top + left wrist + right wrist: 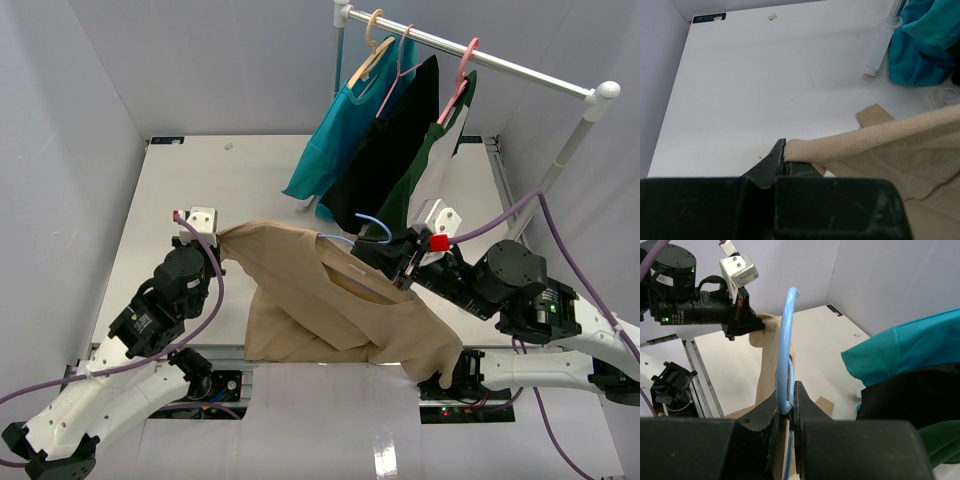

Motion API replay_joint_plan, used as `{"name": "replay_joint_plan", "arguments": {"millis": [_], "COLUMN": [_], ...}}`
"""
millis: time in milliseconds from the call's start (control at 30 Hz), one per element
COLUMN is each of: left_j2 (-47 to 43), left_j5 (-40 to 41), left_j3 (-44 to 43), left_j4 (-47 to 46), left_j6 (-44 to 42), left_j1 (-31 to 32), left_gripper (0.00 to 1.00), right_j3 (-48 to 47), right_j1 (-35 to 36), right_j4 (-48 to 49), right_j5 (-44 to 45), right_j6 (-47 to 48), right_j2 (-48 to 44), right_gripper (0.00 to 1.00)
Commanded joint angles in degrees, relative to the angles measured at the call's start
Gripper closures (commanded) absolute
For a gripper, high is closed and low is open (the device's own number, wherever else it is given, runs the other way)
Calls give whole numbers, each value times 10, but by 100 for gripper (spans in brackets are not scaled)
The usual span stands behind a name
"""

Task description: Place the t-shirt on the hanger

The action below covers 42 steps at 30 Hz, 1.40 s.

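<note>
The tan t-shirt [320,300] hangs stretched between my two grippers above the table's near half. My left gripper [218,240] is shut on its left edge, seen pinched in the left wrist view [784,157] where the t-shirt [890,145] runs off to the right. My right gripper [405,262] is shut on the light-blue hanger [372,228], whose curved hook rises above the shirt's collar. In the right wrist view the hanger [786,345] stands up from between the fingers of my right gripper [789,407], with the t-shirt [771,355] behind it.
A white garment rail [480,55] at the back right carries a teal shirt [335,135], a black garment [390,150] and a dark green shirt [440,150] on pink and wooden hangers. The rail's post [880,45] stands on the table [210,180]. Grey walls enclose the sides.
</note>
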State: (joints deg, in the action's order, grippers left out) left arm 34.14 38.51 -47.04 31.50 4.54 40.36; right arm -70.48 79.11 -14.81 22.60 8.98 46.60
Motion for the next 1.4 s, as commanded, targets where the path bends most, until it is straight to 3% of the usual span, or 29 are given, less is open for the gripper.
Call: {"name": "replay_joint_plan", "arguments": {"millis": [0,33,67,133,167,233,433,667,1033,1367], "left_j2": [0,1,2,3,2,-5,2,78,78,91], "left_j5": [10,4,-5,-29,-53,-128,-250,-535,-709,-732], "left_j3": [6,2,-7,-30,-38,-80,-181,-232,-183,-217], "left_j4": [-11,-9,-3,14,24,36,47,44,25,19], "left_j6": [-13,-12,-7,-4,-2,-16,-77,-137,-182,-178], "left_j1": [-2,-2,-2,-2,-2,-2,-2,-2,-2,-2], "left_gripper": [90,79,57,27,18,14,12,17,19,18], "right_j3": [-36,-37,-39,-38,-38,-33,-25,-33,-41,-21], "right_j1": [-1,-1,-2,-1,-2,-1,-2,-2,-1,-2], "right_j4": [41,35,25,17,14,12,-1,-5,15,36], "right_j5": [11,9,6,3,3,-2,-32,-104,-147,-147], "right_j6": [18,19,20,18,18,16,1,-3,-14,-17], "right_j2": [-20,-17,-13,-9,-8,-7,13,47,38,53], "right_gripper": [92,92,92,92,92,92,92,92,92,92]}}
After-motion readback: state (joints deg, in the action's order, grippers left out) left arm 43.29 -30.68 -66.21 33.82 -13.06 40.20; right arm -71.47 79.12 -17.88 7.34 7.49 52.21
